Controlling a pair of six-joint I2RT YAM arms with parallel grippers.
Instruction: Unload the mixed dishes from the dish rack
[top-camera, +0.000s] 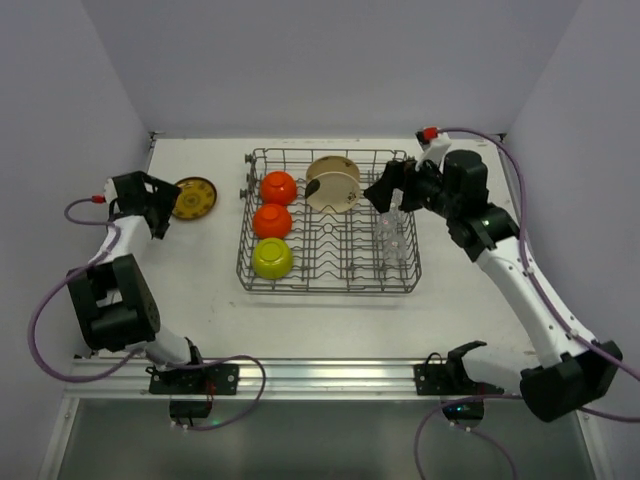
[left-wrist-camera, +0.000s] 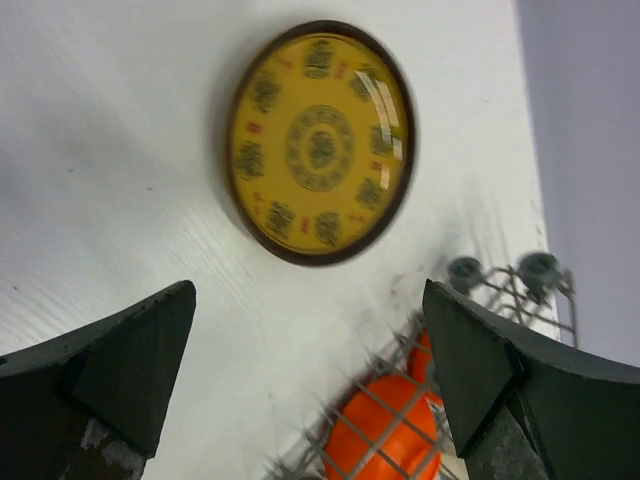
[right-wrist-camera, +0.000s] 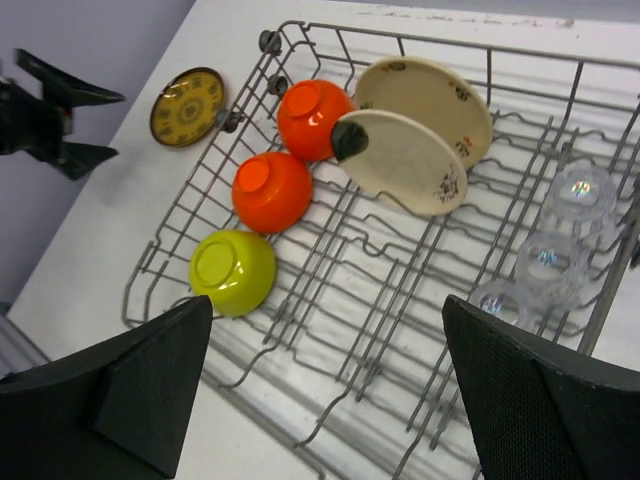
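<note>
Yellow plate (left-wrist-camera: 320, 142) lay unloaded by the gaping left gripper (left-wrist-camera: 308, 300); right gripper (right-wrist-camera: 328, 305), also apart, likely needed a beige plate (right-wrist-camera: 410, 165).

Counter (top-camera: 200, 290): white, flat, matte, enclosed by pale walls on three sides. Two items rest directly on it. The dish rack (top-camera: 300, 288), a grey wire basket, stands at centre, square to the counter edges. One yellow plate (top-camera: 194, 197), dark-rimmed and patterned, lies flat left of the rack, near it but apart, towards the far-left corner.
</note>
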